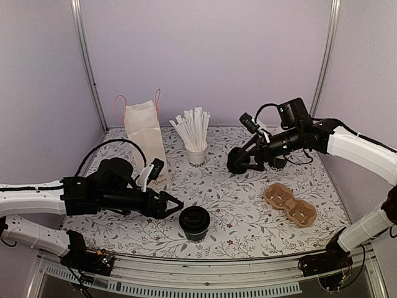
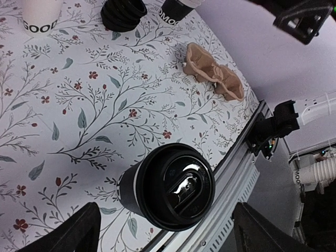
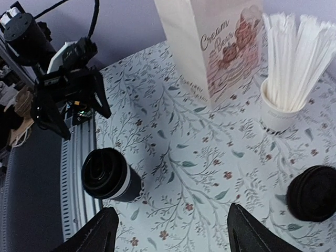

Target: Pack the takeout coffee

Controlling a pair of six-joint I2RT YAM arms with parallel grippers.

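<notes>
Presently the left jaws are seen spread and empty, just short of the takeout coffee (image 1: pixel 194 222), which stands upright near the tabletop's (image 1: pixel 239 214) near edge; the right jaws are likewise spread, holding nothing. The approach is judged in hand (nothing is packed yet): next, the cup must be straddled and gripped below its lid

One lidded black coffee cup (image 1: pixel 194 222) near the table's front edge, one white paper bag (image 1: pixel 144 133), one white cup of straws (image 1: pixel 197 154), one cardboard cup carrier (image 1: pixel 279 195), one ribbed black stack (image 2: pixel 123 13), one further black cup (image 2: pixel 176 8)
</notes>
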